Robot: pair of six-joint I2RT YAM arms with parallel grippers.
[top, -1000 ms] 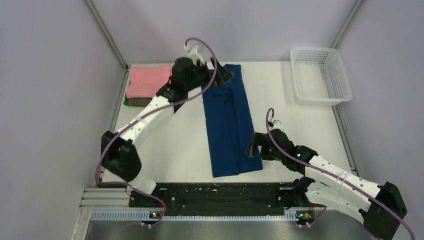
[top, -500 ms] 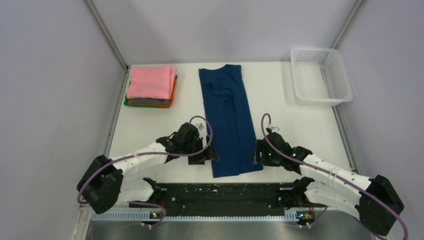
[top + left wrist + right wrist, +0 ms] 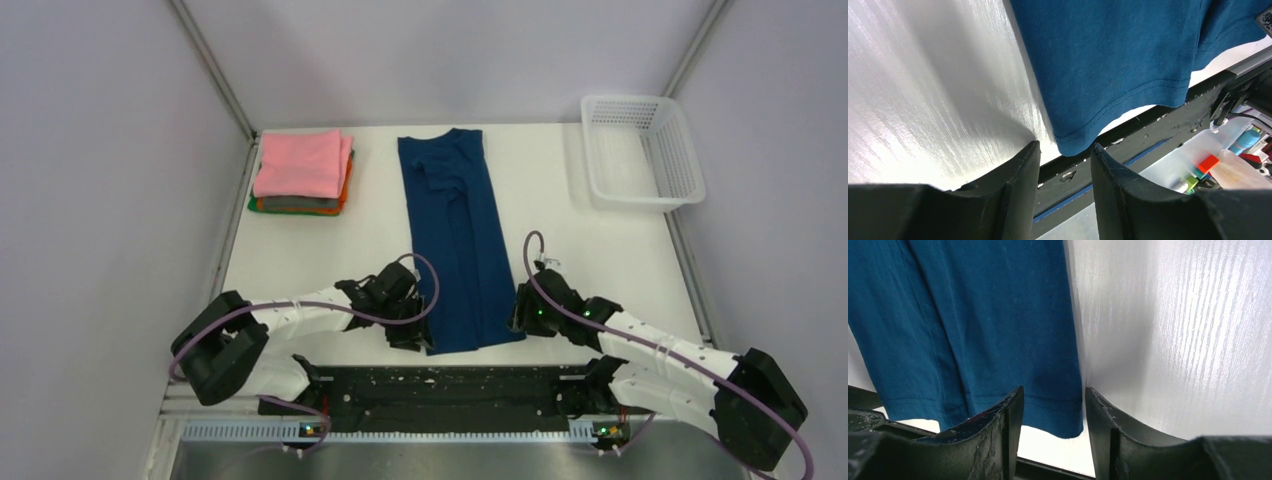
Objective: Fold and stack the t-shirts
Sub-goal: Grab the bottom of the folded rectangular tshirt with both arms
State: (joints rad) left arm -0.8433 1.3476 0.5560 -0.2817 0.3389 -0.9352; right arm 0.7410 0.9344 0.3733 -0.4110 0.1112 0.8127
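A dark navy t-shirt (image 3: 458, 240) lies flat in the middle of the white table (image 3: 600, 260), folded lengthwise into a long strip. My left gripper (image 3: 418, 335) sits low at the strip's near-left corner. In the left wrist view the left gripper (image 3: 1064, 147) is open, with the hem corner of the navy t-shirt (image 3: 1108, 60) just between the fingertips. My right gripper (image 3: 518, 318) is at the near-right corner. The right wrist view shows the right gripper (image 3: 1054, 390) open and straddling the hem of the navy t-shirt (image 3: 988, 315). Folded t-shirts, pink on top (image 3: 298, 163), are stacked at the far left.
A white lattice basket (image 3: 641, 150) stands at the far right corner. A black rail (image 3: 440, 385) runs along the table's near edge just on the near side of both grippers. Grey walls close in the left and right sides.
My left arm swung from the shirt's far end down to its near-left corner. The right gripper shifted slightly onto the near-right corner. Both sets of jaws have narrowed.
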